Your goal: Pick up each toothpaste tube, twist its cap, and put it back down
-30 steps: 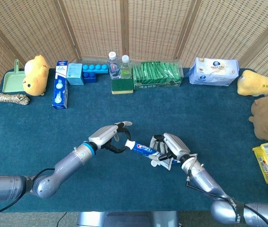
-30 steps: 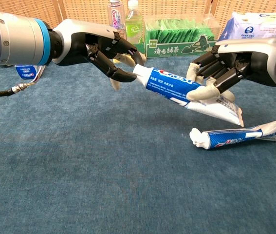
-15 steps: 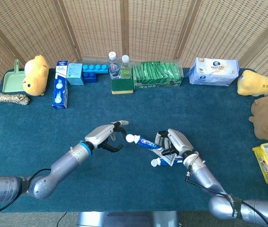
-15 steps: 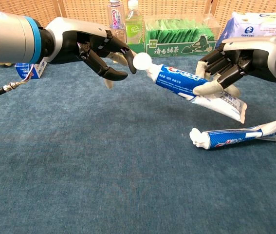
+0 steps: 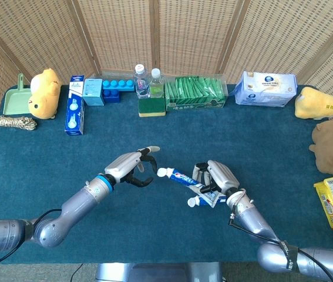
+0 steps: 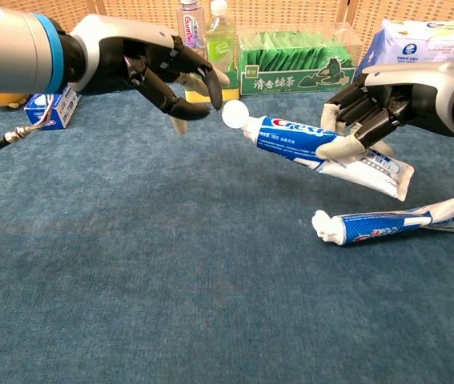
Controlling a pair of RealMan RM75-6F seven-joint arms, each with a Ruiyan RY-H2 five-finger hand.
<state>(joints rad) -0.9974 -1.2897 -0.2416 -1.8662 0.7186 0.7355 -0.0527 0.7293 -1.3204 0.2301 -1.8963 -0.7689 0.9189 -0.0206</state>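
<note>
Right hand [image 6: 387, 108] gripping a soft blue-and-white toothpaste tube [image 6: 323, 152] above the napped teal cloth [image 6: 170, 264], round white cap [image 6: 233, 114] just clear of the left hand [image 6: 162, 68], fingers loosely curled, empty, second tube [image 6: 387, 225] lying flat below.

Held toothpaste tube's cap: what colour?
White, on the held tube; clearest in the chest view.

Right robot hand [image 6: 387, 108] hides the held toothpaste tube's [image 6: 323, 150] middle
</note>
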